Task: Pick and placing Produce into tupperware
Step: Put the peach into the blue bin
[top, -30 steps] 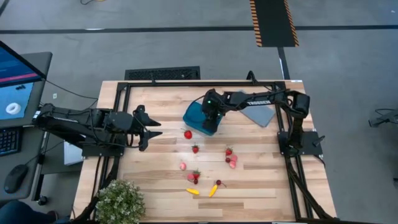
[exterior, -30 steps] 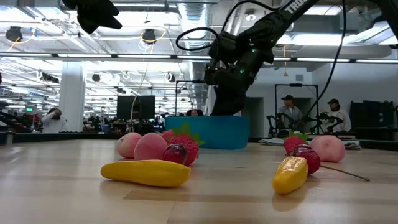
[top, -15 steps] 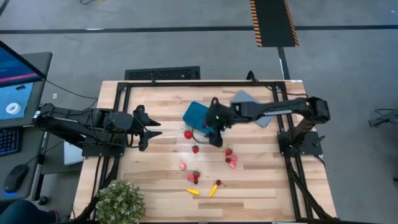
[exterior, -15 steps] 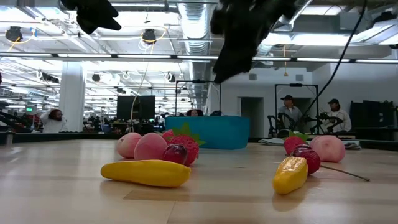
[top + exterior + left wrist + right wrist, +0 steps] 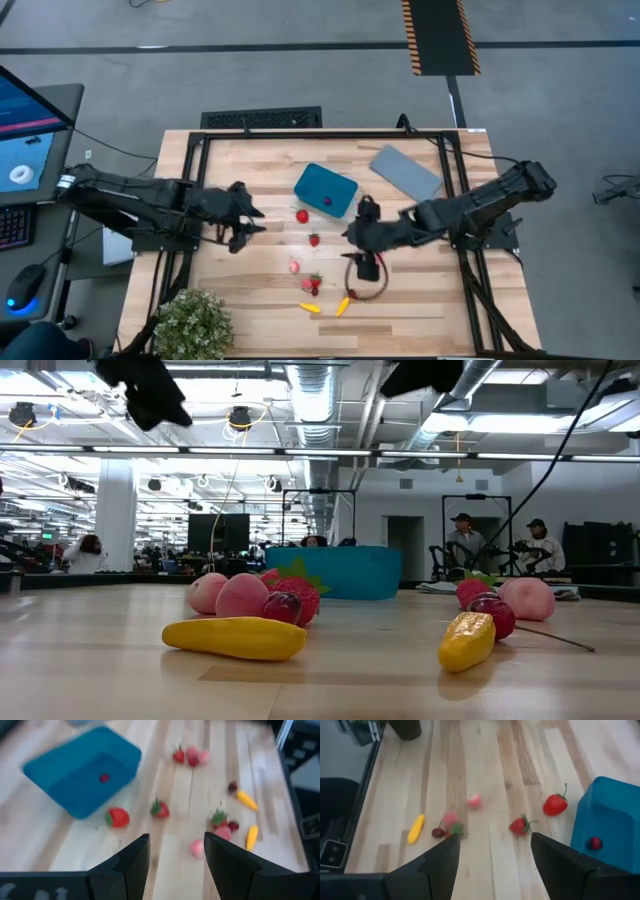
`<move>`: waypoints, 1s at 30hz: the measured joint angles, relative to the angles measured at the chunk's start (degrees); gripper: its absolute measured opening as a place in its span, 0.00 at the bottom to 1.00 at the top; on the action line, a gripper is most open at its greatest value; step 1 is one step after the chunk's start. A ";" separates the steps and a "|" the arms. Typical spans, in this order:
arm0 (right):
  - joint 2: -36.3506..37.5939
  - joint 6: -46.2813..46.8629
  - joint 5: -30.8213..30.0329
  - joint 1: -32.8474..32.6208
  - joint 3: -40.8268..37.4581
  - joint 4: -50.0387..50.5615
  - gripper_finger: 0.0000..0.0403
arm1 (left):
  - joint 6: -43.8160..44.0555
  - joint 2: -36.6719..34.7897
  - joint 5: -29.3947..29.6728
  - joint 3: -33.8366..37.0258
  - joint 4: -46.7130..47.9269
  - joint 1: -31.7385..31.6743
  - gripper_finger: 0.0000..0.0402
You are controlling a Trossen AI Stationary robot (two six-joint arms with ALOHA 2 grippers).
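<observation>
The wooden bench [image 5: 420,290] filled the middle of the high view. The teal tupperware [image 5: 326,189] sat at upper centre with one small red piece inside. The left end effector [image 5: 252,216] hovered left of centre, fingers parted and empty. The right end effector [image 5: 362,252] hung right of centre, released over the produce [image 5: 311,283] scattered below the tupperware.

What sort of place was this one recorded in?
Most likely a large open robotics lab or industrial workspace. The low view looks past the wooden table into a wide hall with exposed ceiling ducts, strip lights and people standing at the back. The high view shows bare grey floor with hazard-striped tape.
</observation>
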State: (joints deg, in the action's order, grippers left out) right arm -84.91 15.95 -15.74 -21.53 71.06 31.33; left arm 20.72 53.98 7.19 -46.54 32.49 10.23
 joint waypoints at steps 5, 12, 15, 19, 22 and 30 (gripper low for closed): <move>2.89 5.68 -8.12 -5.75 0.00 1.67 0.67 | -0.76 8.11 -5.38 0.02 -6.13 1.28 0.44; 4.16 9.67 -14.27 -10.36 0.00 4.02 0.67 | 2.11 17.42 -11.08 0.00 -8.41 3.41 0.44; 4.10 9.73 -15.26 -11.64 0.00 3.79 0.67 | 2.96 20.62 -11.54 0.00 -8.70 4.02 0.44; 4.10 10.18 -17.34 -12.97 0.00 3.79 0.67 | 3.19 24.98 -11.19 -0.04 -16.15 4.99 0.44; 4.10 10.19 -18.73 -13.95 0.00 3.55 0.67 | 3.30 29.20 -12.03 -0.04 -20.32 5.36 0.44; 4.10 11.07 -19.21 -15.60 0.00 2.86 0.67 | 3.93 36.40 -14.00 -0.29 -23.45 5.41 0.44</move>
State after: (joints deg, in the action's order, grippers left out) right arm -80.82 27.02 -34.95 -37.13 71.07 34.18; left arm 24.64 90.38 -6.81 -46.83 9.04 15.64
